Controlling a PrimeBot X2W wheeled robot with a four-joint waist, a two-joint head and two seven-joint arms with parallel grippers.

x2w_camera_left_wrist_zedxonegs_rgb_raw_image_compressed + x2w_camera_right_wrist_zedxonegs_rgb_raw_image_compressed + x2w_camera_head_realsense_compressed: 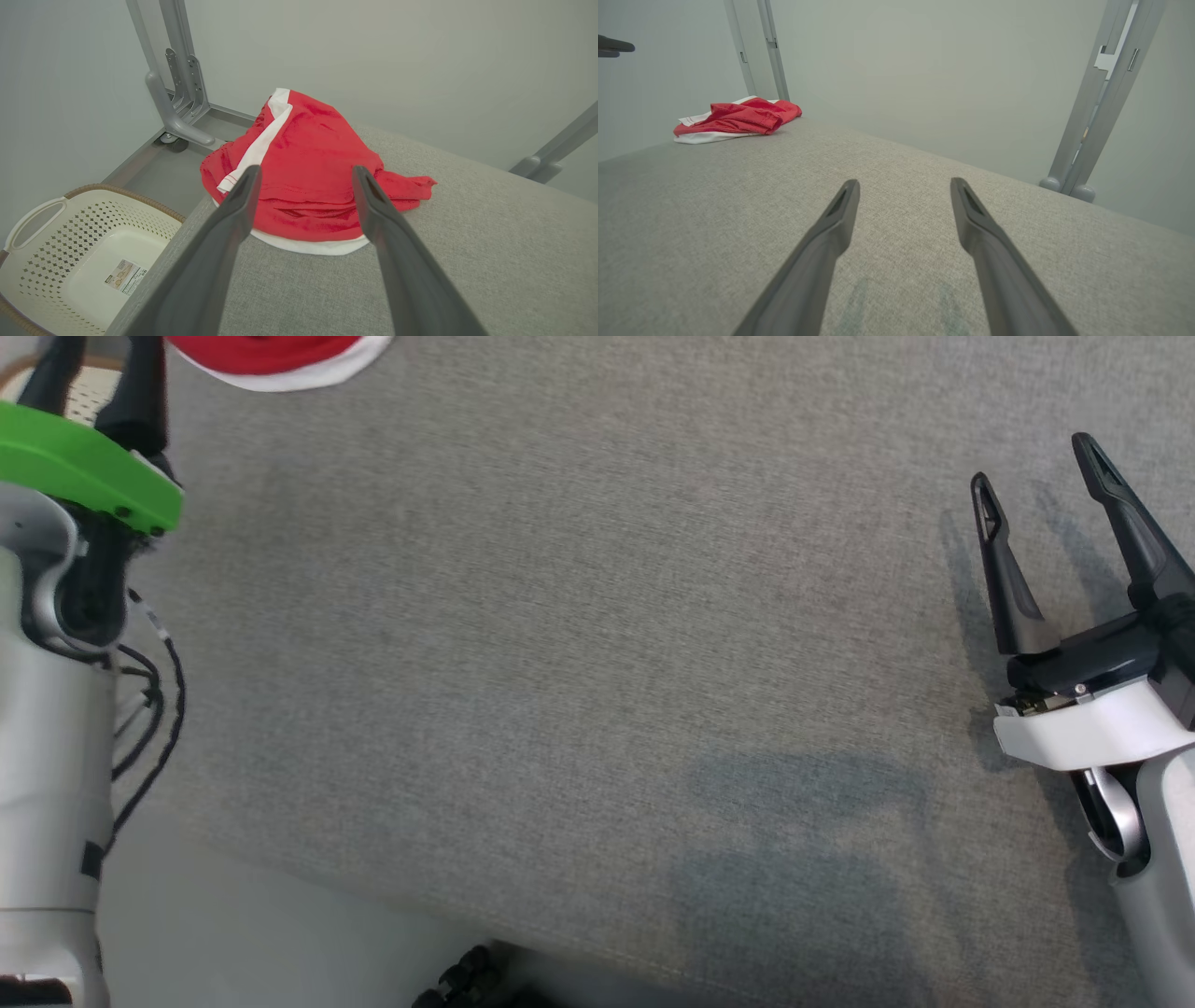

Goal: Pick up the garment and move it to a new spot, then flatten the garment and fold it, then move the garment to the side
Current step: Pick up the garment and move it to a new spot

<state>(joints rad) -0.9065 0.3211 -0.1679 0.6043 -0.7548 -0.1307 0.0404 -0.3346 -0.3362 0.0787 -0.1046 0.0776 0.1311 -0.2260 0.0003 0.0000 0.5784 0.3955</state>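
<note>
Our left fingers (233, 214), spread wide, frame the crumpled red garment (308, 186) at mid-frame on the tabletop (467, 261) corner, lined up to grab. Our right fingers (1004, 579), equally spread and empty, wait at the head view's right edge.

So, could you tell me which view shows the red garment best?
The left wrist view: the red garment lies close and centred, nearly the whole heap visible. The right wrist view shows it small and distant; the head view catches a cropped edge at its top.

Left pincer (306, 169), right pincer (1031, 457): both agape.
</note>
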